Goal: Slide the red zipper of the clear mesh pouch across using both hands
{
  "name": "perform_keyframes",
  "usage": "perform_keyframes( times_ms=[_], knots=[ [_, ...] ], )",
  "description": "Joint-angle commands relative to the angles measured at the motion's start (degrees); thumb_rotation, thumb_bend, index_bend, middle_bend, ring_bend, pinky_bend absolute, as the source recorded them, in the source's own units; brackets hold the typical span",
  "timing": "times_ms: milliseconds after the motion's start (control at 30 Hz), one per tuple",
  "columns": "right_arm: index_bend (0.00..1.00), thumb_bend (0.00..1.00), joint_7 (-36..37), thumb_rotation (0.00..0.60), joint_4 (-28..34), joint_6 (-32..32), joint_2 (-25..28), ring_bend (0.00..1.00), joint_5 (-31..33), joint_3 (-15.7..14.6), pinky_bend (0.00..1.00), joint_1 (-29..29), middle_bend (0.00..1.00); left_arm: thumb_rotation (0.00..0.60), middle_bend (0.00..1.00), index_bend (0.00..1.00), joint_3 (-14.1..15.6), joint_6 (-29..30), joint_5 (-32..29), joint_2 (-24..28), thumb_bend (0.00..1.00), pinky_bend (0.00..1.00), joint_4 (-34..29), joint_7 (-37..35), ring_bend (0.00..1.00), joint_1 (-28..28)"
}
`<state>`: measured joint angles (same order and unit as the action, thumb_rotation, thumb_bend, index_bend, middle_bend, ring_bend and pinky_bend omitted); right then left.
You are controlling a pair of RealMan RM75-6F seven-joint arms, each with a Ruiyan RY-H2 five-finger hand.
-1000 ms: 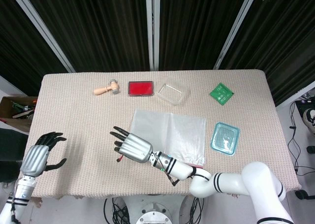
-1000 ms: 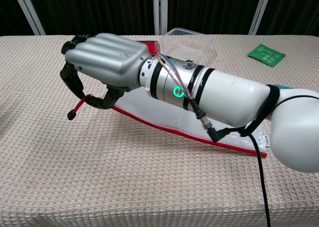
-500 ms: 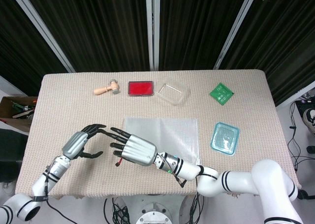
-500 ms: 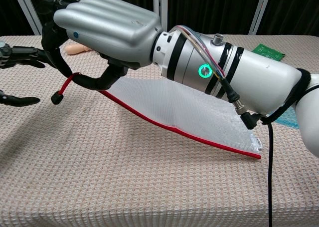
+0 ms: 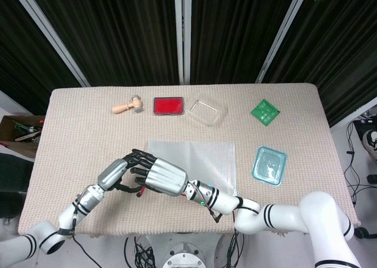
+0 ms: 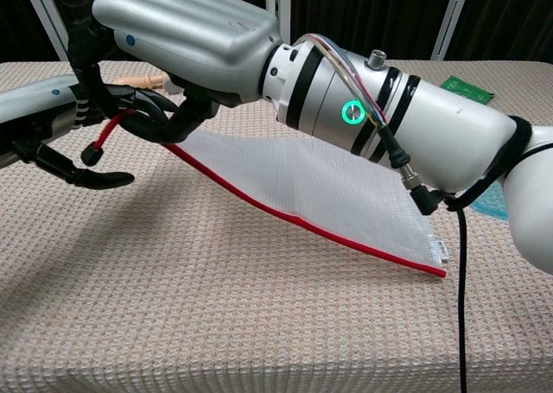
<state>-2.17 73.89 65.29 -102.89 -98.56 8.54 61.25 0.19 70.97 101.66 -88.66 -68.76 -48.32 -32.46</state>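
The tabletop (image 5: 76,132), covered in a beige woven cloth, is carrying everything. Near its centre the clear mesh pouch (image 5: 200,162) is lying with its red zipper (image 6: 302,225) edge toward six o'clock and its nine o'clock corner raised off the cloth.

The right hand (image 5: 162,178) is reaching across the pouch toward nine o'clock, its curled fingers gripping that raised corner at the zipper's end. The left hand (image 5: 118,172) is coming in from eight o'clock, touching the right hand's fingertips. Its fingers are parted; whether they are already pinching the red pull cord (image 6: 99,138) dangling there, I cannot tell.

Farther off at twelve o'clock are sitting a red tray (image 5: 168,105), a clear plastic container (image 5: 207,109) and a small wooden tool (image 5: 128,107); a teal lid (image 5: 270,165) at three o'clock, a green packet (image 5: 265,111) at two.

The step in hand appears to be securing the pull. Next, the left hand probably needs a firm pinch on the cord while the right is anchoring the pouch, before any sliding.
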Motion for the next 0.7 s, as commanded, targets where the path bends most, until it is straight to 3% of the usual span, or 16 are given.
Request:
perform_keyframes(
  times_ms=[33,200,700],
  knots=[
    [0.94,0.52,0.12,0.600,-0.12,-0.29,-0.14,0.00,0.19,0.08,0.00,0.08,0.30,0.600,0.13,0.30,-0.37,0.98,-0.21,-1.50,0.23,0.14,0.98,-0.25,0.11,-0.96],
    [0.95,0.52,0.49,0.600,-0.13,-0.40,-0.30,0.00,0.24,0.24,0.00,0.20,0.30,0.600,0.12,0.30,0.55,1.86,0.66,-2.06,0.23,0.14,1.33,-2.17,0.10,-2.35],
    [0.95,0.52,2.01,0.600,-0.85,2.70,0.21,0.00,-1.57,-0.60,0.00,-1.00,0.30,0.600,0.14,0.44,2.34,4.93,-0.98,-4.56,0.27,0.13,4.37,-10.93,0.10,-2.71]
  ],
)
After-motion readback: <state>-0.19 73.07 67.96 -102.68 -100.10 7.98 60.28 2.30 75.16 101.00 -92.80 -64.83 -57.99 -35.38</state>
